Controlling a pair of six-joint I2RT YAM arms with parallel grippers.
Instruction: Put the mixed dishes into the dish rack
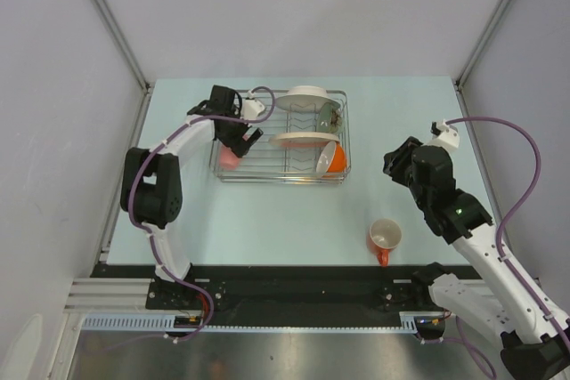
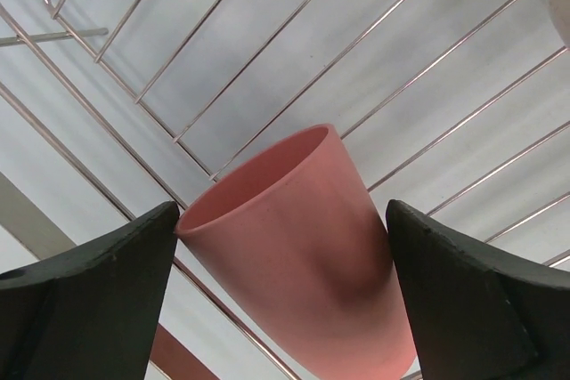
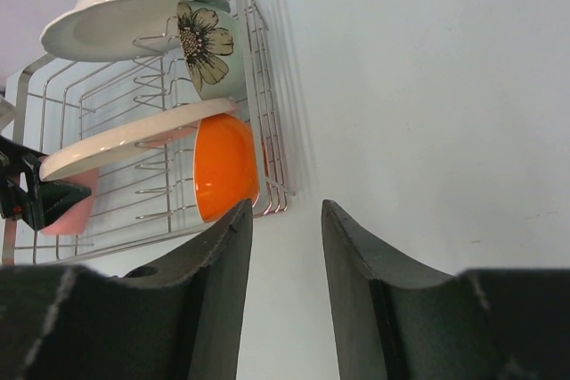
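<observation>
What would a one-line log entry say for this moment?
left gripper: open around pink cup in dish rack | right gripper: open, empty, over table | orange mug: on table, not racked

Left arm [image 1: 183,140]: stretched forward, elbow bent.
Left gripper [image 2: 283,220]: pointing down, jaws spread wide.
Right arm [image 1: 445,193]: folded, wrist raised.
Right gripper [image 3: 285,220]: jaws partly apart, holding nothing.

There are 2 arms, the left arm [image 1: 183,140] and the right arm [image 1: 485,260], each built of white shells and black joints with a purple cable [image 1: 525,140] looping along it. Their fingers [image 2: 80,300] are matte black, blunt wedges.
</observation>
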